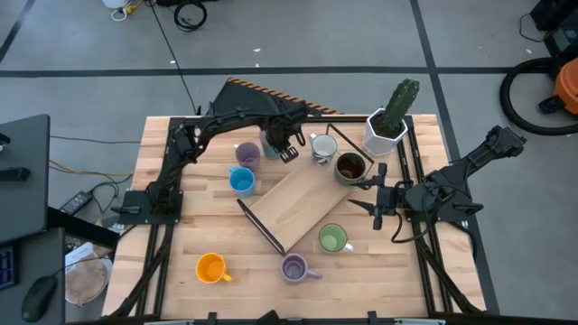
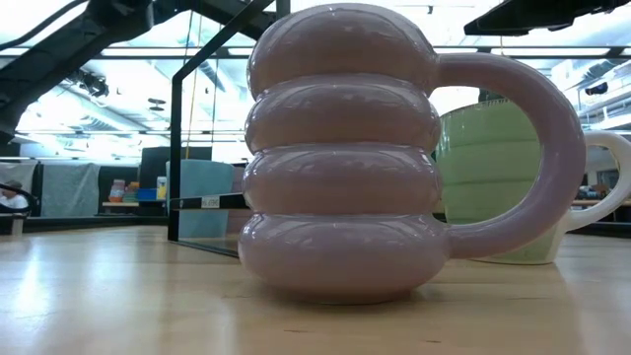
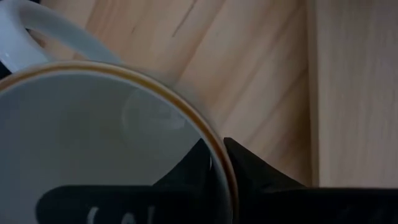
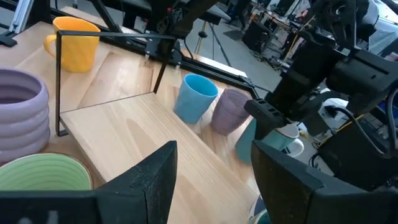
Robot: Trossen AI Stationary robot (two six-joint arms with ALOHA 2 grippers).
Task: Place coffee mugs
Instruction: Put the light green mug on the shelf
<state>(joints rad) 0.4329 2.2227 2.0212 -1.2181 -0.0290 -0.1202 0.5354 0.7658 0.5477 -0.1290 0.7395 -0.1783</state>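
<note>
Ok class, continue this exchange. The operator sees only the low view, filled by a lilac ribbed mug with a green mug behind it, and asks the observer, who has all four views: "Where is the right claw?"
Observer: The right claw is open, just beside the dark brown mug.
Operator: And the left one?
Observer: The left claw is at the far side, close to a white mug.
Operator: What is the black frame behind my lilac mug?
Observer: It stands at one end of a wooden board that lies slantwise among the mugs.
</note>
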